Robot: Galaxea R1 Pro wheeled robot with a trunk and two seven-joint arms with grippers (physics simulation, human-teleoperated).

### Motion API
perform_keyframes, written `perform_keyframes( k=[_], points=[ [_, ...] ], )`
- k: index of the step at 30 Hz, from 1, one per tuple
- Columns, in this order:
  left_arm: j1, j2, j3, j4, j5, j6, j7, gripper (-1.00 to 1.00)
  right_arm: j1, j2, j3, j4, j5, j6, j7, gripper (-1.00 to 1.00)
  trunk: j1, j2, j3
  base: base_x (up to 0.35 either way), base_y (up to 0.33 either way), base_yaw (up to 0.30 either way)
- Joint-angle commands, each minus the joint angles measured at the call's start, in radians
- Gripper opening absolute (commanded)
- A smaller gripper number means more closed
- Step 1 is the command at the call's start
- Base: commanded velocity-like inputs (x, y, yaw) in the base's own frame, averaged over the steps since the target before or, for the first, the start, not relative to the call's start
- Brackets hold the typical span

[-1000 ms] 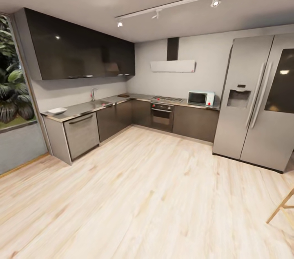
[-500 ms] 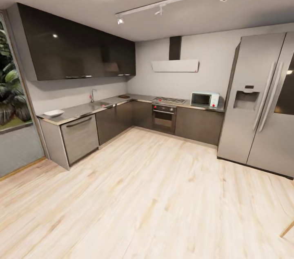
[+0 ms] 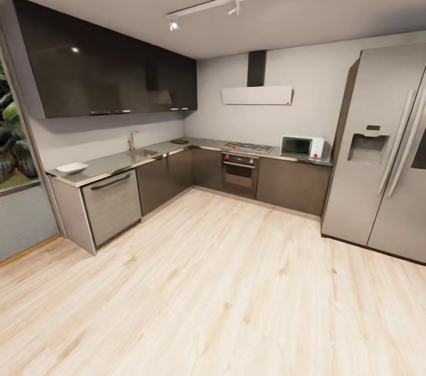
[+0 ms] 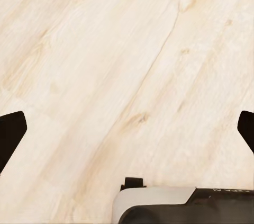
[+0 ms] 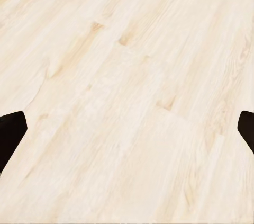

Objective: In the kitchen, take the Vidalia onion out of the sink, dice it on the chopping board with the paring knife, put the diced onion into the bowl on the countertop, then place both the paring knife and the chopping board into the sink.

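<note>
The kitchen lies ahead in the head view, across a light wood floor. A white bowl (image 3: 71,168) rests on the near end of the grey countertop (image 3: 106,164). Farther along are the sink (image 3: 145,154) with its steel faucet (image 3: 131,140) and a dark chopping board (image 3: 179,141) near the corner. Onion and paring knife are too small to make out. My left gripper (image 4: 127,134) is open over bare floor, dark fingertips (image 4: 9,131) far apart. My right gripper (image 5: 127,134) is open too, fingertips (image 5: 10,128) spread above the floor.
A steel fridge (image 3: 384,151) stands at the right. An oven with hob (image 3: 241,169) and a microwave (image 3: 302,145) line the back wall. A glass wall with plants (image 3: 12,151) closes off the left. Part of my base (image 4: 180,203) sits under the left gripper.
The whole head picture has shifted: the counter sits lower and more to the left, the fridge runs off the right edge, the wooden stool leg is gone. The camera moved, not the things.
</note>
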Motion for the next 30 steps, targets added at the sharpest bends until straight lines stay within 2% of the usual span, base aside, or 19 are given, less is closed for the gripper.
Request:
perform_keyframes(
  k=[1, 30],
  points=[
    [0.0, 0.0, 0.0, 0.001, 0.003, -0.003, 0.0, 1.0, 0.0, 0.0, 0.0, 0.001, 0.0, -0.003, -0.003, 1.0, 0.001, 0.0, 0.0, 0.326, 0.004, 0.0],
    [0.001, 0.0, 0.0, 0.001, 0.003, -0.003, 0.001, 1.0, 0.0, 0.0, 0.0, 0.001, 0.0, -0.003, -0.004, 1.0, 0.001, 0.0, 0.0, 0.326, 0.0, 0.0]
  ],
)
